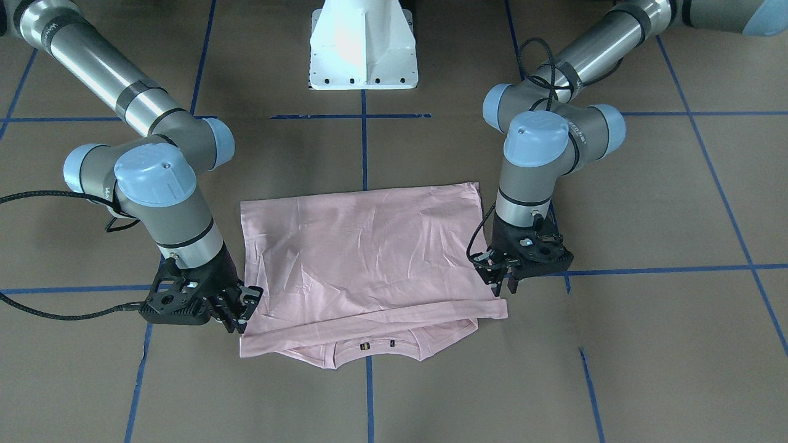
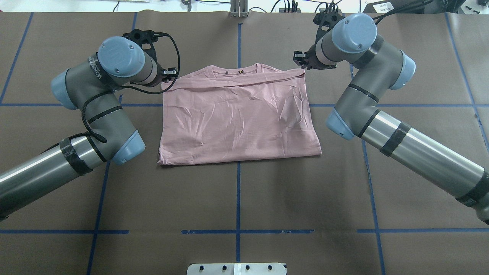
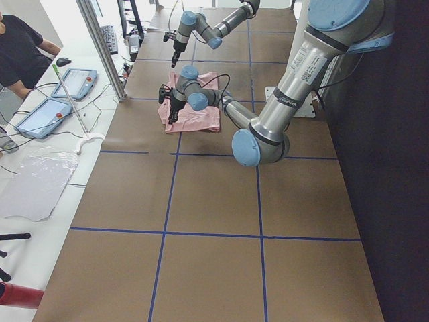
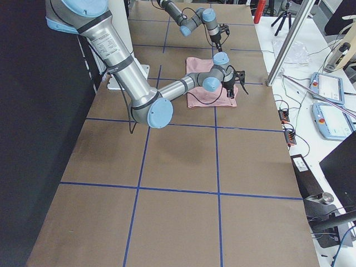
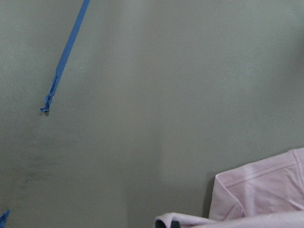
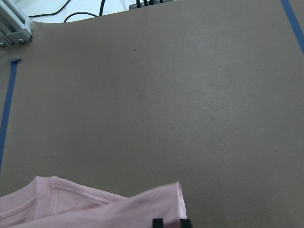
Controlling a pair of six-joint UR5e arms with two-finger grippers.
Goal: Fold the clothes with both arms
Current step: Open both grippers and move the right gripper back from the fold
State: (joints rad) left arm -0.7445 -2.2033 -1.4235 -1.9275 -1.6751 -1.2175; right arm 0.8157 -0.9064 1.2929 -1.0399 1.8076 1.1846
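Where the folded-over top layer ends just short of the collar [image 1: 369, 352], the pale pink T-shirt [image 2: 237, 118] has 1 gripper at each corner. The left gripper [image 1: 510, 282] stands just over one corner of that layer and the right gripper [image 1: 241, 311] touches the other. The rest of the shirt lies flat on the brown table [image 2: 237, 198] between them, stretching away from both toward the robot's base. The right wrist camera shows 2 black fingertips [image 6: 157, 222] at the cloth's edge. The left wrist camera shows pink cloth curling up right beneath its gripper. Whether either gripper is clenched on the fabric or released, I cannot tell.
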